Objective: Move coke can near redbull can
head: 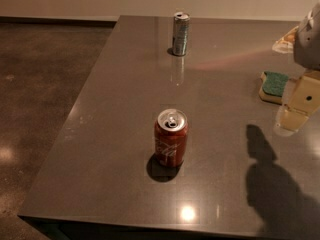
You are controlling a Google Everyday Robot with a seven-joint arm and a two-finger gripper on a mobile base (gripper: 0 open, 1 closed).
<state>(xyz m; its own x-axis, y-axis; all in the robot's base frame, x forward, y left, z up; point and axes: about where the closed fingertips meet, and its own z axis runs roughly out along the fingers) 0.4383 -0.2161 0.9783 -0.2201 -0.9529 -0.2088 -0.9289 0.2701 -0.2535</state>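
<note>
**Position.** The gripper [296,110] hangs at the right edge of the view, above the table [100,149]. It is just beside a green-topped sponge [274,85] and well apart from the coke can [171,138]. The can stands free of it. The gripper is spread wide.

**Hazards.**
- Tipping: the coke can is upright on a small base. A sideways approach that meets its wall before the grasp is centred is likely to shove it or knock it over.
- Spill: the top shows a dark spot beside the tab. If the can is open and holds liquid, a tip would wet the table.
- Sponge: it lies close to the gripper. A low sweep toward the can may drag it along.
- Placement: the redbull can [180,33] is slim and tall and stands near the far edge. An overshoot could topple it or push it toward that edge.
- Slip: the can wall looks smooth and glossy, so a shallow or off-centre grip may let it slide.

**Coke can.** It is a red can of standard width with white script lettering and a silver top with a pull tab. It stands upright near the middle of the table's near half and casts a dark shadow at its base. The redbull can stands well apart, almost straight behind it.
</note>
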